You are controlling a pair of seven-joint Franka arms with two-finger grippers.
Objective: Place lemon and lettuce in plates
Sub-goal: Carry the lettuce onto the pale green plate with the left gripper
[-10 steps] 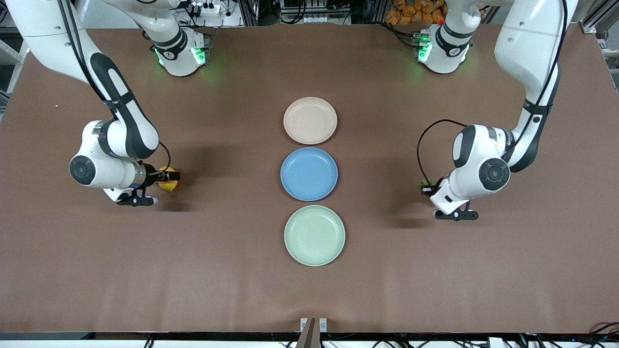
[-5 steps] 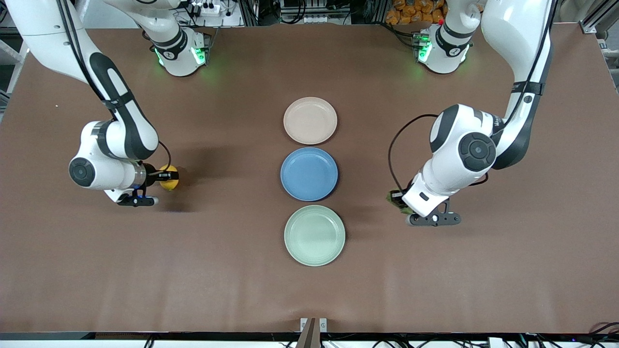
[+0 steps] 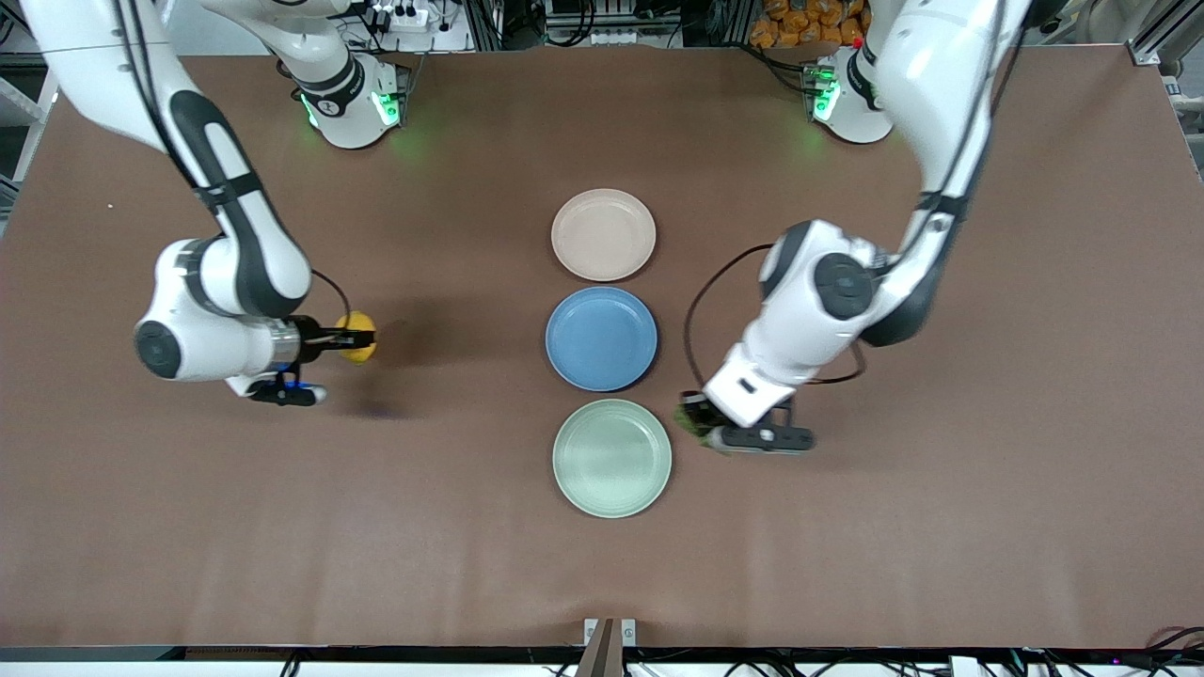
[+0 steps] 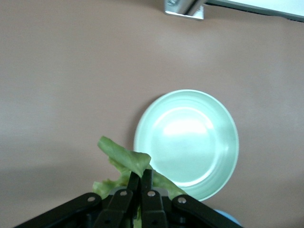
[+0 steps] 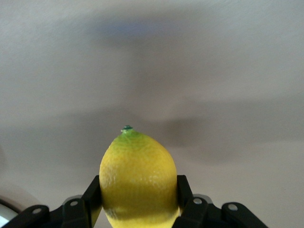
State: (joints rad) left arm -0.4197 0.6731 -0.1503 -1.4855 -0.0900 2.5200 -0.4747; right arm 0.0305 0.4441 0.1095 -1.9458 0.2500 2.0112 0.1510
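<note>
My left gripper (image 3: pixel 694 419) is shut on the wrinkly green lettuce (image 4: pixel 124 160) and holds it over the table just beside the mint green plate (image 3: pixel 612 458), toward the left arm's end; the plate also shows in the left wrist view (image 4: pixel 190 142). My right gripper (image 3: pixel 356 337) is shut on the yellow lemon (image 3: pixel 358 338), held over the table toward the right arm's end; the lemon shows at the bottom middle of the right wrist view (image 5: pixel 138 179). The beige-pink plate (image 3: pixel 603 234) lies farthest from the front camera in the row of plates.
A blue plate (image 3: pixel 602 338) lies between the beige-pink and mint green plates at the table's middle. A metal bracket (image 3: pixel 609 632) sits at the table's front edge.
My left gripper has carried the lettuce from the left arm's end toward the mint green plate. My right gripper has moved the lemon a little toward the plates.
</note>
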